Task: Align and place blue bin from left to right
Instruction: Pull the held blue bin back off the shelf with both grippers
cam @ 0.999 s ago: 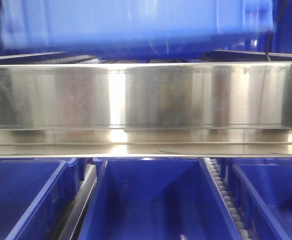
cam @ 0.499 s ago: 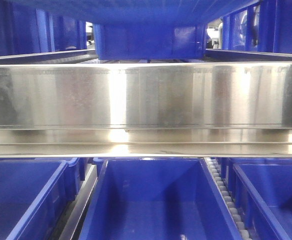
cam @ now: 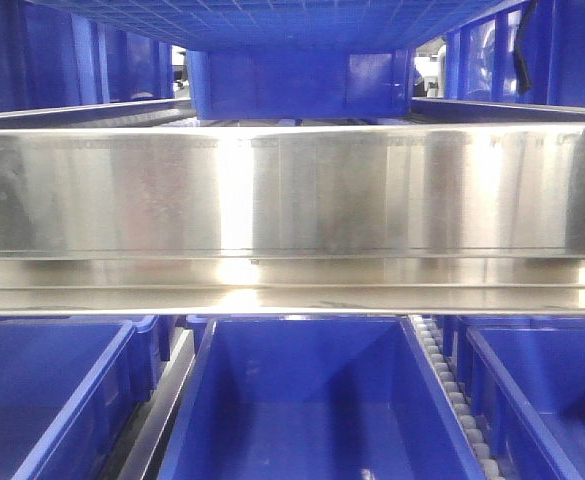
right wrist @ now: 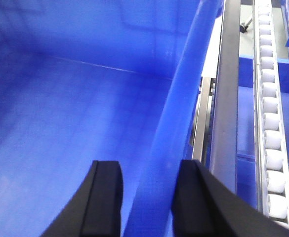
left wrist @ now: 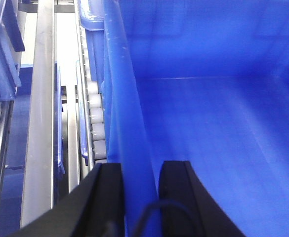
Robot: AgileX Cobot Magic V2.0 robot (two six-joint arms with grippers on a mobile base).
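Blue bin (left wrist: 208,123) in left claw (left wrist: 142,169) and right claw (right wrist: 149,169)

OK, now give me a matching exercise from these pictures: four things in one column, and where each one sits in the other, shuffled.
Column one
1. blue bin
2. left gripper
3. right gripper
4. steel beam

Column two
A. spans the middle of the front view, below the bin
B. one finger on each side of the bin's left wall
C. at the top of the front view, grid underside showing
D. one finger on each side of the bin's right wall

Pairs: 1-C, 2-B, 3-D, 4-A
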